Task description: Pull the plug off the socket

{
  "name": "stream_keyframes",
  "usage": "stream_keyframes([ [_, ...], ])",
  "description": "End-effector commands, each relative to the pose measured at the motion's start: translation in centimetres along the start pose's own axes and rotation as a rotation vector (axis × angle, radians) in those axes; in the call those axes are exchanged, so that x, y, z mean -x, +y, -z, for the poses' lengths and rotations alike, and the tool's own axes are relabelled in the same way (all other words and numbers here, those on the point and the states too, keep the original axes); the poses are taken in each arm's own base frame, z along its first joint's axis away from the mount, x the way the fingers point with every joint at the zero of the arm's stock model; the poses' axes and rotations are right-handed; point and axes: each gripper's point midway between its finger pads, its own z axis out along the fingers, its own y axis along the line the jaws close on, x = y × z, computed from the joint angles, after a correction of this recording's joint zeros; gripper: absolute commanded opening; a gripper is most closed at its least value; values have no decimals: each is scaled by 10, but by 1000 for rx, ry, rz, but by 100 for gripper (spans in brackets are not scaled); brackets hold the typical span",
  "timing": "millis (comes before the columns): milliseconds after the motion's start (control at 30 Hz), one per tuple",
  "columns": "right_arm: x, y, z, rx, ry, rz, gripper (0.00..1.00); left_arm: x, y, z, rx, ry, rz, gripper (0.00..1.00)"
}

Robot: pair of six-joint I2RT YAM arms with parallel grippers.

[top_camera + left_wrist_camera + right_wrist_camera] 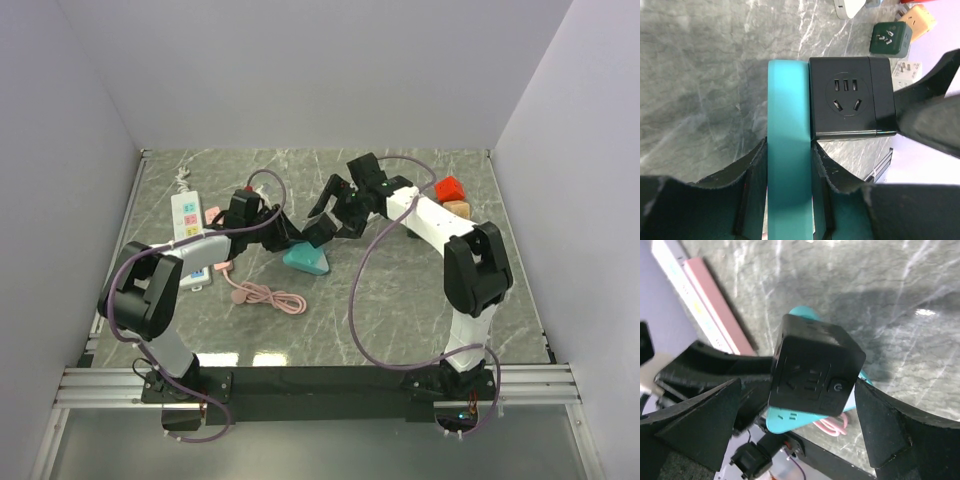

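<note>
A flat teal socket block (307,261) is held up above mid-table with a black cube plug (320,232) seated on it. My left gripper (281,232) is shut on the teal socket; in the left wrist view the socket (787,100) runs between my fingers (752,185) and the black cube (847,97) sits against its right side. My right gripper (335,215) is open around the cube. In the right wrist view the cube (812,370) sits between its spread fingers (700,420), with the teal socket (790,421) beneath.
A white power strip (188,226) and a pink strip (212,214) lie at the left. A coiled pink cable (266,297) lies in front of the socket. Red (449,188) and orange (456,209) cubes stand at the right, with a green cube (890,38) nearby.
</note>
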Motion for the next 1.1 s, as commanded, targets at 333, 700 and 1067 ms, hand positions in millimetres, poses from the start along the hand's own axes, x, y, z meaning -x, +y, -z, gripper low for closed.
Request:
stream_keyframes([
  [333,-2,-15,-2,-103,24,-129,100,26,-61,31,-98,-107,-77,1],
  [700,-23,11,-27,70,123,-188,89,20,-53,23,-94,-98,-56,1],
  [1067,-23,23,-36,196,182,-75,3,16,-39,17,-64,-90,-64,1],
])
